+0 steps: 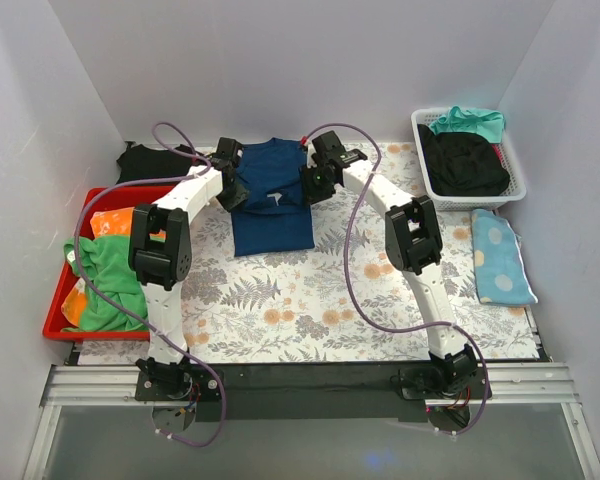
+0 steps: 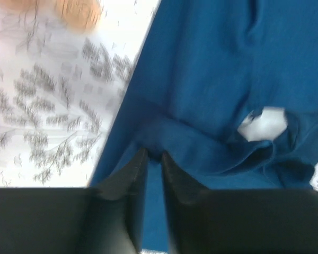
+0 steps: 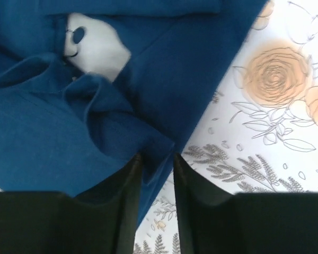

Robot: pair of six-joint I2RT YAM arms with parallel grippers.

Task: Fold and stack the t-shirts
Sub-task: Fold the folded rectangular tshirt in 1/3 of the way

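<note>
Navy t-shirt lies folded at the far middle of the floral bench. Right pincer stands apart at its edge; left pincer nearly together on a fold, grip unclear. Lifting with cloth snagged could pull the fold open.
</note>
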